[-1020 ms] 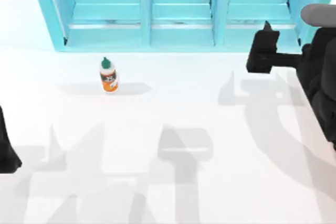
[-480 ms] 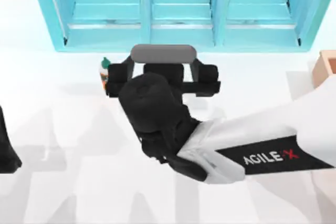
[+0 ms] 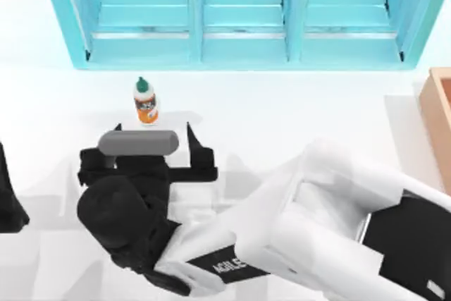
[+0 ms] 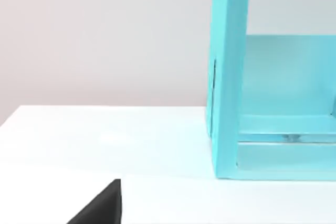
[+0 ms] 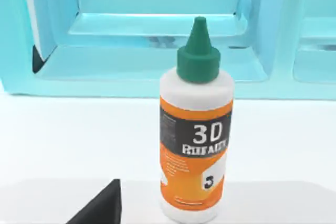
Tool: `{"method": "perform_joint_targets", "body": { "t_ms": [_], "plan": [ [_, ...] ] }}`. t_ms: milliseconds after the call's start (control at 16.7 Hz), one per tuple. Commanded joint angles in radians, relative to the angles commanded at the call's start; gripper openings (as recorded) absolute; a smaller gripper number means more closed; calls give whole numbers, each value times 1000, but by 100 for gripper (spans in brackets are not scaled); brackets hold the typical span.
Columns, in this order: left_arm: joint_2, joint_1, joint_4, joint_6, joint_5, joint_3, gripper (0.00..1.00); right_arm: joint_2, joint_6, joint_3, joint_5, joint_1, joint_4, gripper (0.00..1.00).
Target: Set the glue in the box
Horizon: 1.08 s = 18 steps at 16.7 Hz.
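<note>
Two spread fingers on the right gripper [image 3: 153,132] face the upright glue [image 3: 145,101], just at its 6 o'clock.

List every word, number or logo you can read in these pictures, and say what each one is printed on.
"3D": large white characters on the black band of the glue label, right wrist view.
The white word beneath "3D" is too blurred to read.
The small print on the label's dark side panel is too small to read.
"AGILE": partly visible white lettering on the black panel of the right arm, top view, cut off by the arm's shell.
</note>
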<state>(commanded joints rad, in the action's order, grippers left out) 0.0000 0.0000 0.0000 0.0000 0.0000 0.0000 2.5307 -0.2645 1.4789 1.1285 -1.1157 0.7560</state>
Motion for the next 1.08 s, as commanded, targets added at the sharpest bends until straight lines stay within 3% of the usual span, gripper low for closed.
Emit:
{"method": "perform_joint_targets", "body": {
  "t_ms": [660,1080],
  "plan": [
    [0,0,0,0,0,0,100,129,39,126,39,-23,34,100],
    [0,0,0,0,0,0,100,203,77,265,-22,41,4,100]
  ]
}}
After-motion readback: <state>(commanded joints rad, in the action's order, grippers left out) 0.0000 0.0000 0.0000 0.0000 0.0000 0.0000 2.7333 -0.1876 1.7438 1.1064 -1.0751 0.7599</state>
